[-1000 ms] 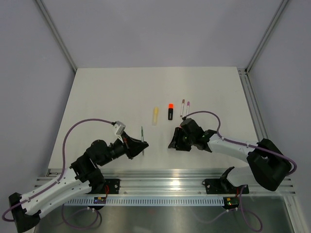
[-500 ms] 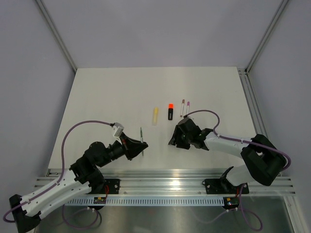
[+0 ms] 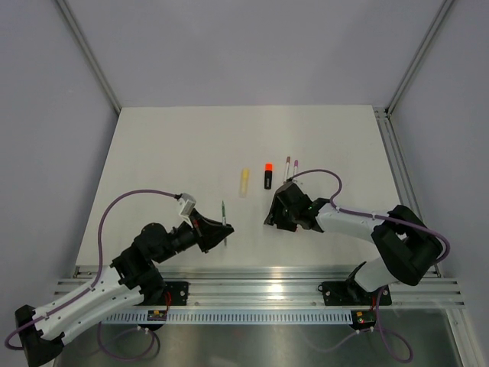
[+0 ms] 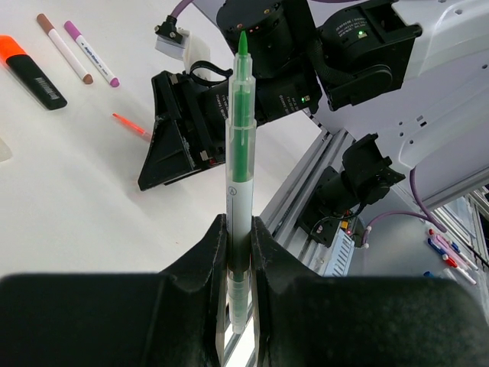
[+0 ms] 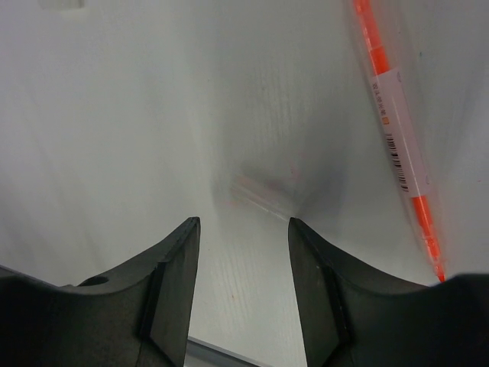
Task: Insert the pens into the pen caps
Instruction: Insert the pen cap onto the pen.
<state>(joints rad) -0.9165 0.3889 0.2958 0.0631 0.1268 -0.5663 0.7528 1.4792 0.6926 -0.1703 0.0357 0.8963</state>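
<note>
My left gripper (image 3: 222,231) is shut on a thin grey pen with a green tip (image 3: 224,213). In the left wrist view the pen (image 4: 238,153) stands straight up between the fingers (image 4: 214,252). My right gripper (image 3: 273,222) is open and empty, low over the table. In the right wrist view an orange-red pen (image 5: 393,138) lies just right of the gripper (image 5: 243,223), and a faint, blurred whitish shape (image 5: 261,187) lies ahead between the fingertips. The orange-red pen also shows in the left wrist view (image 4: 130,126). A pale yellow highlighter (image 3: 244,182) and a black highlighter with an orange end (image 3: 268,175) lie further back.
Two thin white pens (image 3: 288,168) lie side by side right of the black highlighter, one brown-tipped (image 4: 65,47), one purple-tipped (image 4: 92,53). The right arm's purple cable (image 3: 321,174) loops over them. The metal rail (image 3: 260,290) runs along the near edge.
My right gripper has shifted slightly away from the rail and its forearm has swung inward. My left gripper with the green-tipped pen has barely moved.
</note>
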